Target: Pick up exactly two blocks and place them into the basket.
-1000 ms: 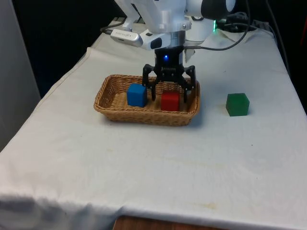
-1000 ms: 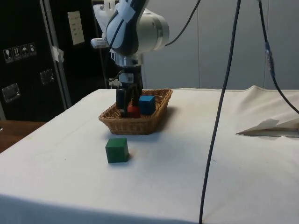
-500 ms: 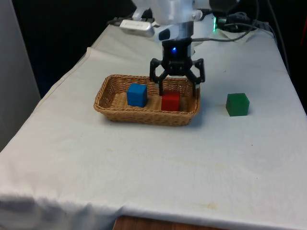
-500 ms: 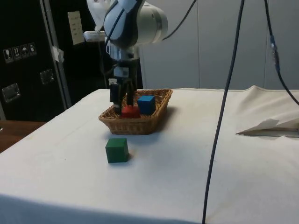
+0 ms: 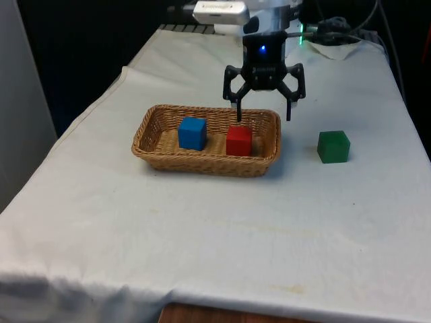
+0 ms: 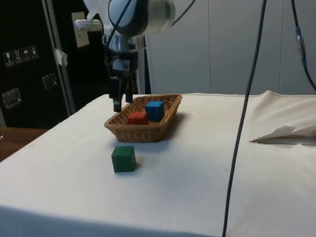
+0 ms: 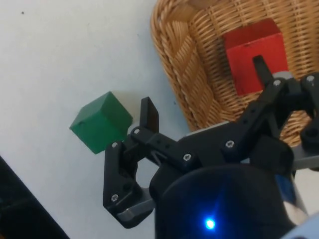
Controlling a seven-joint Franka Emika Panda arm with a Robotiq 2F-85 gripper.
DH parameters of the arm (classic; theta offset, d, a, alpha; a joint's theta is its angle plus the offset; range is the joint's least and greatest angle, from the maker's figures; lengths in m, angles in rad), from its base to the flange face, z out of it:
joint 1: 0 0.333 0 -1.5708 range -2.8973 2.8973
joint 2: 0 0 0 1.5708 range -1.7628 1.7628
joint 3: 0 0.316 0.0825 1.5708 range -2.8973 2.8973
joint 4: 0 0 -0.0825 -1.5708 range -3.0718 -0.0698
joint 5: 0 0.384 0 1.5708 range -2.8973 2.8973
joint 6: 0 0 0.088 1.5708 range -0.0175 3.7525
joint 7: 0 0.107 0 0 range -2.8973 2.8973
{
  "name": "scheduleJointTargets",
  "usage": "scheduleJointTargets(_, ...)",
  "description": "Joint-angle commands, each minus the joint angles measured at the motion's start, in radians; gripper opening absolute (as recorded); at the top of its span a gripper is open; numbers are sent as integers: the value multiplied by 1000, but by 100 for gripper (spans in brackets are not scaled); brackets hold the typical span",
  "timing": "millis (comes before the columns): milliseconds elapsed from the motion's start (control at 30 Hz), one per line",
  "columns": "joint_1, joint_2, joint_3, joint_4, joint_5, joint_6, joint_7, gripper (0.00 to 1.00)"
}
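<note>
A wicker basket (image 5: 153, 156) (image 6: 143, 132) (image 7: 192, 74) holds a blue block (image 5: 192, 132) (image 6: 154, 109) and a red block (image 5: 238, 140) (image 6: 138, 118) (image 7: 254, 50), side by side. A green block (image 5: 333, 146) (image 6: 123, 158) (image 7: 99, 127) sits on the cloth, off the basket's end at the front view's right. My gripper (image 5: 264, 113) (image 6: 121, 101) (image 7: 204, 92) hangs open and empty above that end of the basket, just past the red block and clear of it. It is between the red block and the green block.
White cloth covers the whole table. Cables (image 5: 337, 40) lie at the far end by the robot's base. A folded ridge of cloth (image 6: 284, 134) and a hanging black cable (image 6: 242, 128) show in the side view.
My gripper, open around the red block down in the basket a second ago, has lifted out and drifted toward the front view's right. The red block stayed in the basket.
</note>
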Motion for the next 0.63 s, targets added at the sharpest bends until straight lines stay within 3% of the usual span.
scheduleJointTargets(0, 6, -8, -6, -5, -19, -1, 5, 100)
scheduleJointTargets(33, 0, -3, 0, 0, -6, 0, 0, 100)
scheduleJointTargets(67, 6, -11, -5, -5, -23, 0, 2, 100)
scheduleJointTargets(333, 0, -15, 6, 0, -24, 2, -35, 100)
scheduleJointTargets(500, 5, -12, 8, -2, -36, 17, -68, 100)
scheduleJointTargets(600, -1, -14, 13, 0, -26, 9, -75, 100)
